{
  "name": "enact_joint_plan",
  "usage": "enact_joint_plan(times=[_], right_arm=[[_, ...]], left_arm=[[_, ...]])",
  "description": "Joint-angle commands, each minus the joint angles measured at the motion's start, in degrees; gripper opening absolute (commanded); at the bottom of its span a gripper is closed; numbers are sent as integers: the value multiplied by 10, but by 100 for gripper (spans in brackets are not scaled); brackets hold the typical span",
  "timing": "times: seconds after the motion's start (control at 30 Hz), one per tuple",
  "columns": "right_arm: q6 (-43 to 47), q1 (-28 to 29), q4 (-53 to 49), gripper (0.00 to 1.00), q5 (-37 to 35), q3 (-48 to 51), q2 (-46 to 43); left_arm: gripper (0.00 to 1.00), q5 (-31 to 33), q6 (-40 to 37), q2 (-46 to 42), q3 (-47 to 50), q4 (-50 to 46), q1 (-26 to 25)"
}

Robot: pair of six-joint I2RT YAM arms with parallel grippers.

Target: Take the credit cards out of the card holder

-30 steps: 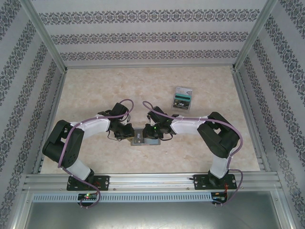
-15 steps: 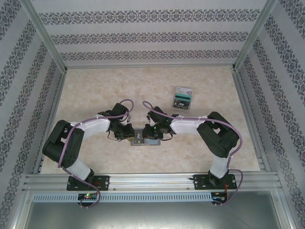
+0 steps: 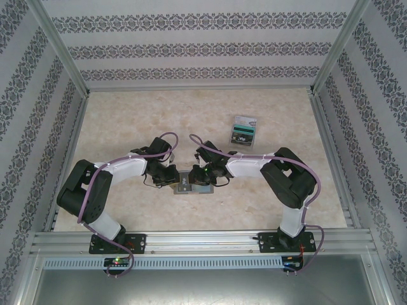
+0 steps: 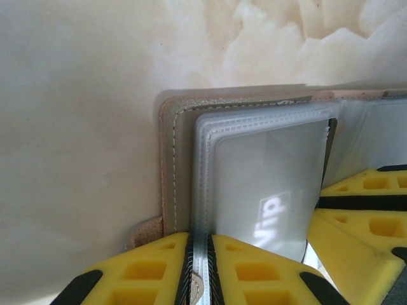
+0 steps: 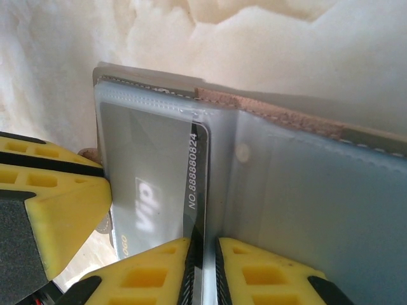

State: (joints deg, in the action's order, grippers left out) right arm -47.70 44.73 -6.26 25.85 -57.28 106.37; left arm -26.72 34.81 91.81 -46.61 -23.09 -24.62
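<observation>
Newbie: Trouble spots from here, anyone? Card holder point(image 3: 186, 186) lies open and flat on the table point(image 3: 146, 121), centre and toward the near edge, with a gripper on each side of it.

Oldhand: Biggest one imo: the whole holder lifts or skids. The left gripper point(image 4: 198, 260) is pinched tight on the edge of the clear sleeve point(image 4: 267, 178) in the left half. So it's anchoring thin plastic, nothing stiff. If the pull from the right beats that pinch, the wallet drags right instead of giving up the card.

Newbie: And the right gripper point(image 5: 202, 260)?

Oldhand: Pressed together on what looks like the exposed edge of the vip card point(image 5: 196, 166), by the fold. It's a narrow bite on a glossy card, so it could slip off. A pull off the pocket's line could also jam a corner or buckle the sleeve. Smallest worry: the two sets of yellow jaws sit very close and could bump.

Newbie: Surroundings a problem?

Oldhand: Nah. Patterned wallpaper walls point(image 3: 203, 47) on three sides and a metal frame rail point(image 3: 203, 240) along the near edge. The tabletop is pale, marbled and smooth-looking, so I'd guess little friction to help. Other item: a clear plastic case point(image 3: 243, 131), far and right of the holder, well apart.
</observation>
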Motion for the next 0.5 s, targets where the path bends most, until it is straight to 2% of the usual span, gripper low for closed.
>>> enact_joint_plan(times=[0.0, 0.13, 0.2, 0.47], right_arm=[[1, -1, 25, 16, 21, -10, 9], [0, 0, 27, 9, 21, -8, 6], [1, -1, 25, 1, 19, -6, 1], [11, -28, 10, 0, 2, 31, -43]], left_arm=[[15, -12, 5, 7, 7, 13, 3], [15, -13, 6, 6, 6, 14, 2], [15, -13, 5, 6, 6, 13, 2], [15, 0, -2, 6, 6, 3, 2]])
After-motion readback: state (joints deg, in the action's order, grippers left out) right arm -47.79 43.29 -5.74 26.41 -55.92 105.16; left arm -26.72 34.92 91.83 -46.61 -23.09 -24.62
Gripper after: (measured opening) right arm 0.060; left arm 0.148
